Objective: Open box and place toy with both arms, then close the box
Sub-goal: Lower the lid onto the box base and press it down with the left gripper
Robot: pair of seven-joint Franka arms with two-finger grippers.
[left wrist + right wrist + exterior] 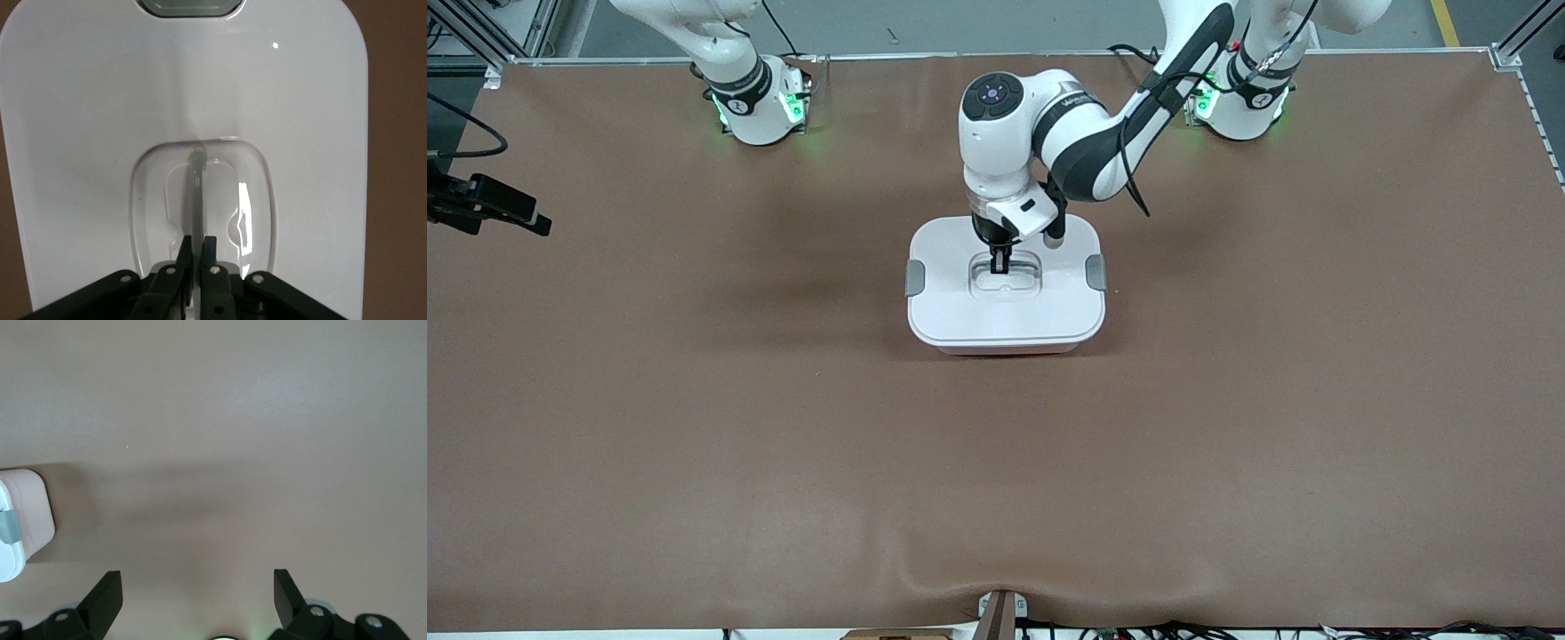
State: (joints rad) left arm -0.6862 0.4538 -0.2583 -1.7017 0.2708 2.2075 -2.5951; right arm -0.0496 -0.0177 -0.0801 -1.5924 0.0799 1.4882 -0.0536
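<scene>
The box [1005,311] stands shut mid-table, its white lid [87,133] on, with a grey clip [915,277] at each end. My left gripper [1000,262] reaches straight down into the lid's recessed centre. There its fingers [187,250] are shut on the thin grey handle [197,193]. The left wrist view also shows one clip [190,7] at the lid's edge. My right gripper [198,577] hangs open over bare table beside the box [27,513], holding nothing, and it shows at the left edge of the front view. The toy is out of view.
Brown table surface [694,427] spreads wide around the box. My black right gripper [480,204] juts in at the right arm's end of the table. A small bracket [1000,613] sits at the table edge nearest the front camera.
</scene>
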